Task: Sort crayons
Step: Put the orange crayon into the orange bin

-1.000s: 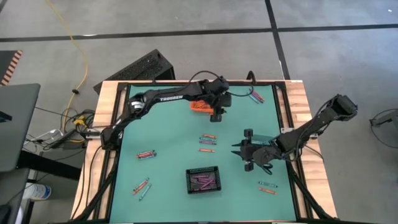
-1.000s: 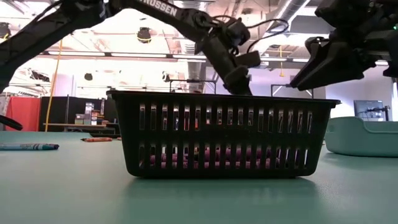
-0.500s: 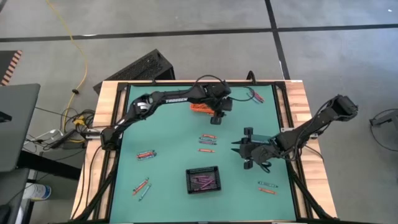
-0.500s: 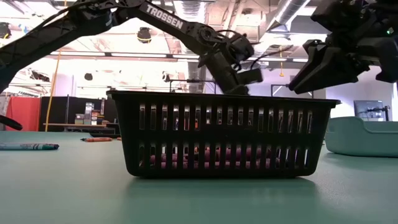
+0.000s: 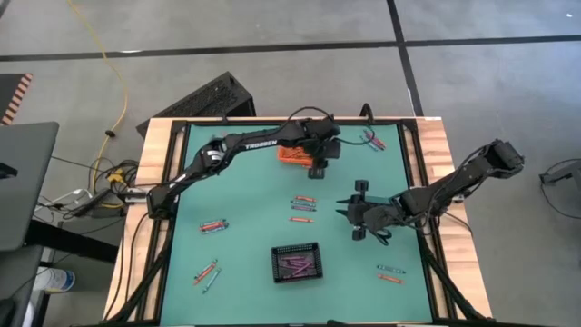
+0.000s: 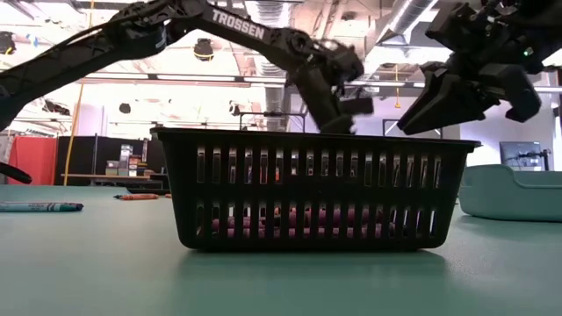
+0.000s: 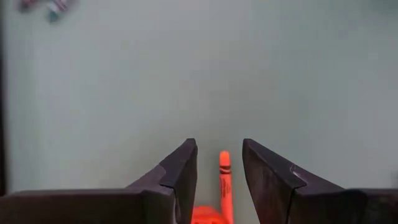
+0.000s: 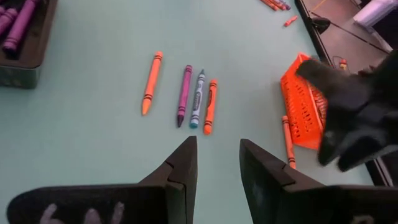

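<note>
My left gripper (image 5: 317,169) is open, low beside the orange bin (image 5: 292,156) at the far middle of the table. An orange crayon (image 7: 224,180) lies on the mat between its fingers, untouched; it also shows beside the bin in the right wrist view (image 8: 287,140). My right gripper (image 5: 343,214) is open and empty, above the mat right of centre. Ahead of it lie several crayons (image 8: 182,94): orange, purple, blue-grey and orange. The black bin (image 5: 297,263) holds purple crayons (image 8: 18,22).
More crayons lie at the far right corner (image 5: 372,138), the left (image 5: 214,224), the near left (image 5: 207,272) and the near right (image 5: 390,272). A teal bin (image 6: 514,191) stands at the right, under my right arm. The black bin fills the low view (image 6: 316,189).
My right gripper has gone a little toward the table's far edge and tipped slightly, staying open. My left arm has shifted its pose while its gripper stays by the orange bin.
</note>
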Available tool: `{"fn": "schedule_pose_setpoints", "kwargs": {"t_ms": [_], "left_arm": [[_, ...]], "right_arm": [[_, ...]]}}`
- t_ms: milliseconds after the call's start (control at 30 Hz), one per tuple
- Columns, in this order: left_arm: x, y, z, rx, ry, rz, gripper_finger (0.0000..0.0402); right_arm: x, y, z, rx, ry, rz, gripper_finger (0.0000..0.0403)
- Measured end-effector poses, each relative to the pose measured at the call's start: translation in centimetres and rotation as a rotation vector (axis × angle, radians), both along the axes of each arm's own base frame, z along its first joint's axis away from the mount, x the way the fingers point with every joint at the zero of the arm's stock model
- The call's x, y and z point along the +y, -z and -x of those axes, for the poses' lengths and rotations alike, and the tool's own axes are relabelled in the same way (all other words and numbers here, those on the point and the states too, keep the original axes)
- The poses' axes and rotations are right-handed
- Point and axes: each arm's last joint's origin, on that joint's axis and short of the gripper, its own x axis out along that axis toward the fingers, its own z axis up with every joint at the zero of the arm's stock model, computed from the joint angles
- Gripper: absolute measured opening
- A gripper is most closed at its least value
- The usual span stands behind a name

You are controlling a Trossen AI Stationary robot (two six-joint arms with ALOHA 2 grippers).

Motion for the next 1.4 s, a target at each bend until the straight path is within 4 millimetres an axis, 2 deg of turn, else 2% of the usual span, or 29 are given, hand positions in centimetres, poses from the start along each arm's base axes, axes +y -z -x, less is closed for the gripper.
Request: {"fn": "schedule_pose_setpoints", "kwargs": {"t_ms": [67, 300, 567, 967, 1133, 1400], "left_arm": [[-0.2, 1.1, -0.2, 0.027, -0.003, -0.007, 0.0118], [-1.0, 2.7, -0.9, 0.079, -0.025, -0.130, 0.0118], [-1.1, 4.1, -0.7, 0.155, -0.048, -0.136, 0.0118], [-1.2, 4.3, -0.4, 0.186, -0.044, -0.128, 0.0115], [-1.3, 4.5, -0.2, 0.211, -0.045, -0.107, 0.0087], [-1.4, 4.5, -0.2, 0.201, -0.042, -0.061, 0.0012]], "right_arm": [[0.0, 0.0, 0.0, 0.002, -0.004, -0.003, 0.0118], [0.1, 0.0, 0.0, 0.004, -0.010, -0.009, 0.0118], [0.1, 0.1, 0.0, 0.007, -0.019, -0.025, 0.0118], [0.2, 0.0, 0.0, 0.001, -0.019, -0.028, 0.0118], [0.2, 0.0, 0.0, 0.001, -0.019, -0.028, 0.0118], [0.2, 0.0, 0.0, 0.001, -0.019, -0.028, 0.0118]]}}
